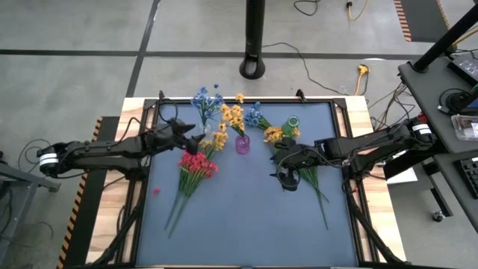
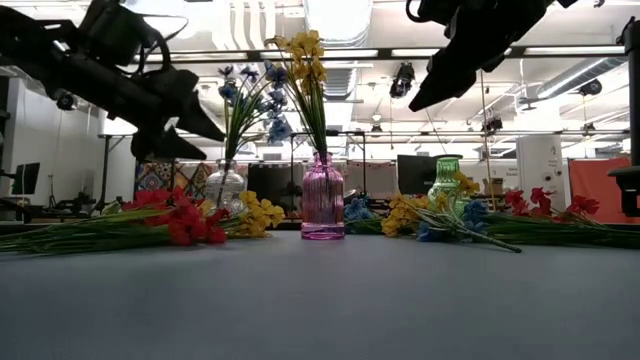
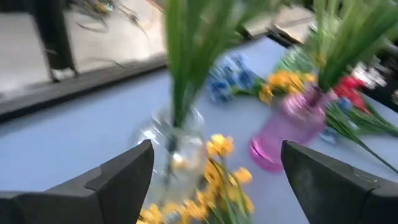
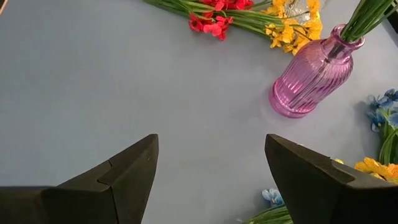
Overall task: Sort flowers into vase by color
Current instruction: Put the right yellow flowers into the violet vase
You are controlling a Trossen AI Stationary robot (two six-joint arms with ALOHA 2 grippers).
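Three vases stand at the table's far middle. A clear vase (image 2: 225, 185) holds blue flowers (image 1: 208, 99). A pink vase (image 1: 243, 144) holds yellow flowers (image 2: 305, 50). A green vase (image 1: 291, 123) stands to the right. Loose red flowers (image 1: 196, 164) and yellow sprigs (image 1: 215, 140) lie on the mat left of the pink vase. More blue and yellow sprigs (image 1: 263, 125) lie between the pink and green vases. My left gripper (image 3: 216, 149) hangs open just left of the clear vase (image 3: 180, 149), empty. My right gripper (image 4: 211, 138) hovers open above long stems (image 1: 317, 190), right of the pink vase (image 4: 311, 74).
A blue mat (image 1: 239, 224) covers the table, its near half bare except for stems. One red blossom (image 1: 155, 190) lies alone near the left edge. A black post (image 1: 254, 45) stands beyond the far edge. The low view shows red sprigs (image 2: 550, 205) lying at the right.
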